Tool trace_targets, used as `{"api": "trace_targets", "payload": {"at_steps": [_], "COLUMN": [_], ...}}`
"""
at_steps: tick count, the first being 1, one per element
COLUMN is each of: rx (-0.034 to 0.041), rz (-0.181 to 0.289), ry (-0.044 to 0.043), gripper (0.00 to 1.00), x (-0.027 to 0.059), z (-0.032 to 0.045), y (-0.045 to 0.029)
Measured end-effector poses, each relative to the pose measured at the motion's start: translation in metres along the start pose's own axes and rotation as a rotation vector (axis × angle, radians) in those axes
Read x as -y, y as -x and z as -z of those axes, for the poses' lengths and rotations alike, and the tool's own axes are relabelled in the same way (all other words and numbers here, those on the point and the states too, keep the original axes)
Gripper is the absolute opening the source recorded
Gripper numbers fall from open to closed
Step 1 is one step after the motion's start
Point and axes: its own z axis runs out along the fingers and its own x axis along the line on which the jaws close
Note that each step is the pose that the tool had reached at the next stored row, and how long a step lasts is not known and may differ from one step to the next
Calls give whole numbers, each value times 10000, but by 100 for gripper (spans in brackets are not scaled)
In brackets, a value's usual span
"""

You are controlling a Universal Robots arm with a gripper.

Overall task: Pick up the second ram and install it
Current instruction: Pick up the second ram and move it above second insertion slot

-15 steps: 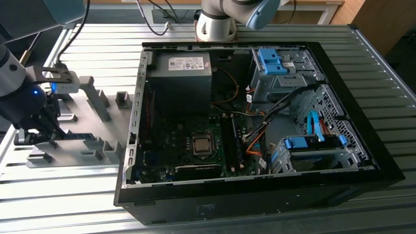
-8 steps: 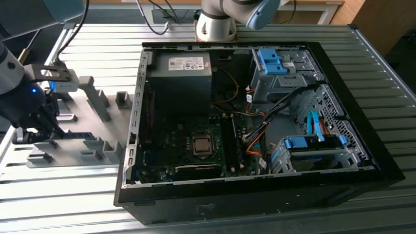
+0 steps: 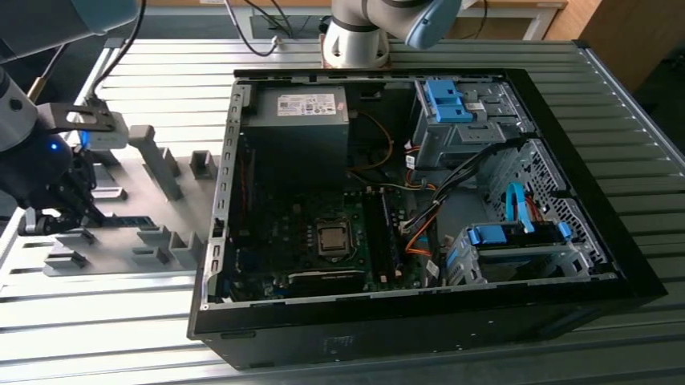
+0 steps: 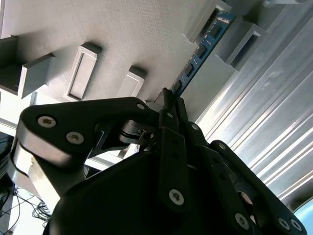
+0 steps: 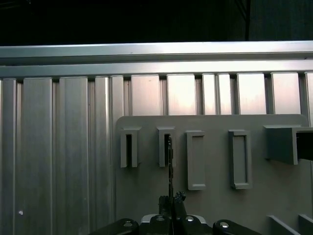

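One arm on this rig, and its gripper [image 4: 168, 99] is down over the grey fixture plate [image 5: 215, 205], off to the exterior view's left of the open case [image 3: 631, 273]. The fingers look pressed together around the middle of the ram [image 4: 200, 51], a thin pinch across the board's two faces.

The bit that matters: the ram's long axis runs straight out from the fingertips, away from the wrist and along the plate. The gripper has it near the middle, not by one end. In the first wrist view it's edge-on, just a thin dark line reaching up to one of the blocks [image 5: 166, 147]. Its far end sits in between raised blocks in the second wrist view. I can't tell if it's fully seated in the fixture or already lifted a hair.

Materials: the ram is a slim, flat blue board with dark square chips in a row, rigid and hard-edged. The plate and blocks are matte grey plastic, boxy, some of them hollow rectangles. The table [image 5: 58, 147] underneath is ribbed aluminium, shiny and slatted. The gripper's links are black metal with visible screw heads.
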Motion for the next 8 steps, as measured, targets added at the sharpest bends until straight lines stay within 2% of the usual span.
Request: {"api": "trace_targets", "payload": {"at_steps": [8], "rx": [1], "rz": [0], "ry": [-1], "gripper": [14], "x": [-1], "z": [43], "y": [2]}}
